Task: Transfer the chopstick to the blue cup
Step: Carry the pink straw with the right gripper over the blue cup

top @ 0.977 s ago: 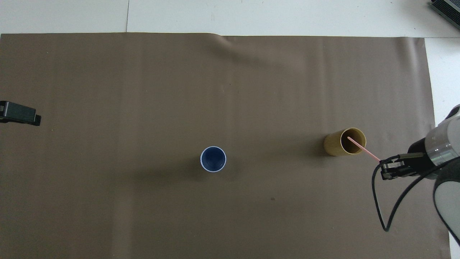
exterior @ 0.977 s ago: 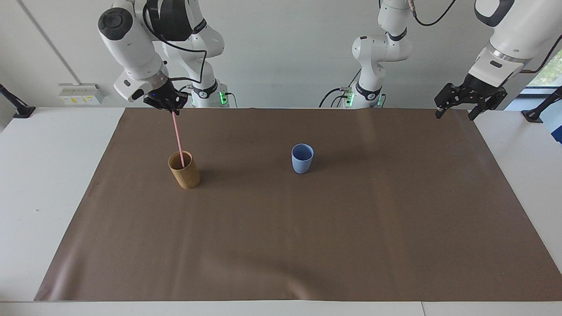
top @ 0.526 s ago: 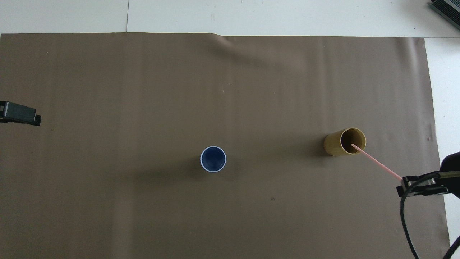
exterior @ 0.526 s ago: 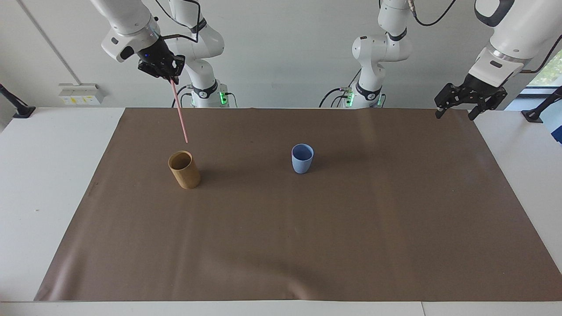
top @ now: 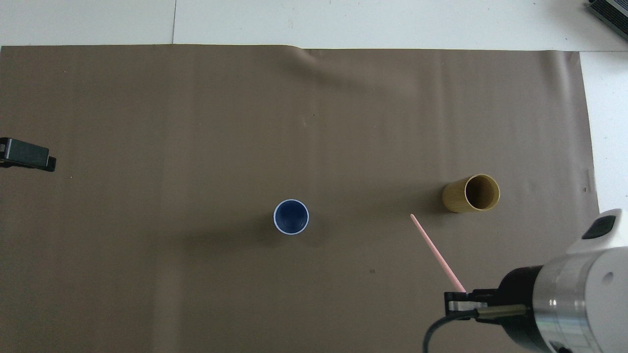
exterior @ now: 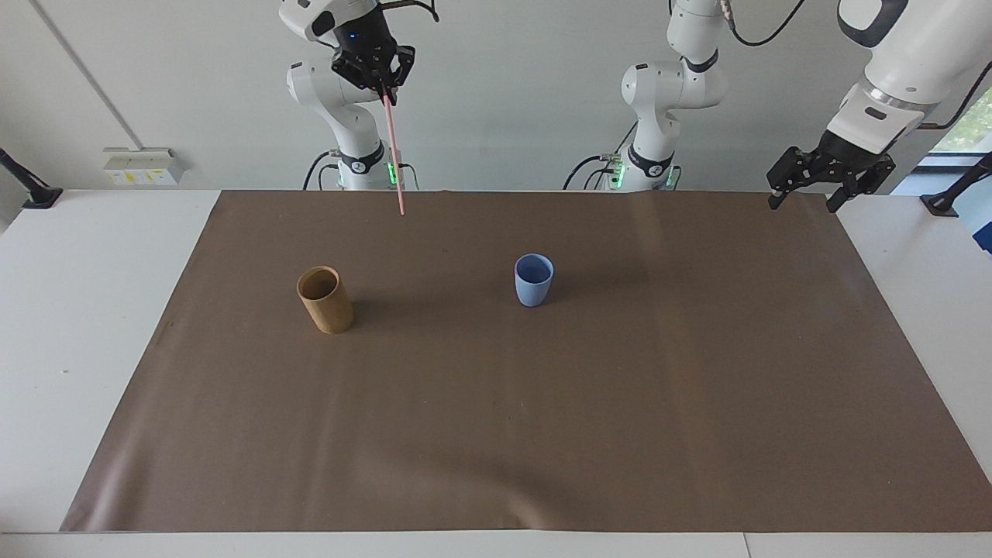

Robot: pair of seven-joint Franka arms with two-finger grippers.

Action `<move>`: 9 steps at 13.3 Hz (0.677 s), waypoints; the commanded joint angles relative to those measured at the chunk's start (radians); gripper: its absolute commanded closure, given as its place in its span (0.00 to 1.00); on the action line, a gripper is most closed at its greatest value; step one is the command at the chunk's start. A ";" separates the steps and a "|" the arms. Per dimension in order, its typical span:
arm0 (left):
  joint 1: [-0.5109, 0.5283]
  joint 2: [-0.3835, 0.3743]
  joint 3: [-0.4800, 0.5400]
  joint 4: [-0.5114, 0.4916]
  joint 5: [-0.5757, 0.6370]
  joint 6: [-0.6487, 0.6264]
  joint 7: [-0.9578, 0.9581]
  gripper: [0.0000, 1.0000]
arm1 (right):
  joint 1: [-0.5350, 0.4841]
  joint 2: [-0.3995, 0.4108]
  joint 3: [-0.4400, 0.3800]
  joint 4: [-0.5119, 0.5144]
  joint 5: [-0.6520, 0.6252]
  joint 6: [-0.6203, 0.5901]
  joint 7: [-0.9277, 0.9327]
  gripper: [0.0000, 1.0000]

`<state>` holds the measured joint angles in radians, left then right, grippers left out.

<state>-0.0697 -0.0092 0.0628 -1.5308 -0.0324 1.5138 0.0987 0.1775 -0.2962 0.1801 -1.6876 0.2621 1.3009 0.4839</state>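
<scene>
The chopstick (exterior: 394,155) is a thin pale pink stick hanging nearly upright in the air. My right gripper (exterior: 385,91) is shut on its top end, high above the table. In the overhead view the chopstick (top: 436,252) slants from the right gripper (top: 457,295) over bare mat between the two cups. Its lower end is clear of both. The blue cup (exterior: 534,280) stands upright and empty mid-mat, its dark inside showing from above (top: 291,216). My left gripper (exterior: 804,203) waits open over the mat's corner at the left arm's end, and its tip (top: 27,157) shows at the overhead view's edge.
A tan cylindrical cup (exterior: 325,299) stands upright and empty toward the right arm's end of the table, level with the blue cup (top: 471,193). A brown mat (exterior: 542,426) covers most of the white table (exterior: 77,310).
My right gripper has lifted the chopstick out of the tan cup, raised it high and carried it sideways toward the blue cup. The left arm has not moved.
</scene>
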 commanded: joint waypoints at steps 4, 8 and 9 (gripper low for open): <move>0.011 -0.017 -0.008 -0.015 0.009 -0.012 -0.011 0.00 | 0.037 0.026 0.136 -0.014 0.105 0.127 0.243 1.00; 0.011 -0.017 -0.008 -0.014 0.009 -0.012 -0.011 0.00 | 0.121 0.122 0.137 -0.014 0.131 0.233 0.333 1.00; 0.011 -0.017 -0.008 -0.014 0.009 -0.014 -0.011 0.00 | 0.143 0.149 0.137 -0.012 0.128 0.263 0.363 1.00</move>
<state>-0.0697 -0.0093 0.0628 -1.5309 -0.0324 1.5137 0.0986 0.2748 -0.2054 0.3217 -1.7029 0.3725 1.5115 0.7880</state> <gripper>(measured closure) 0.000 0.907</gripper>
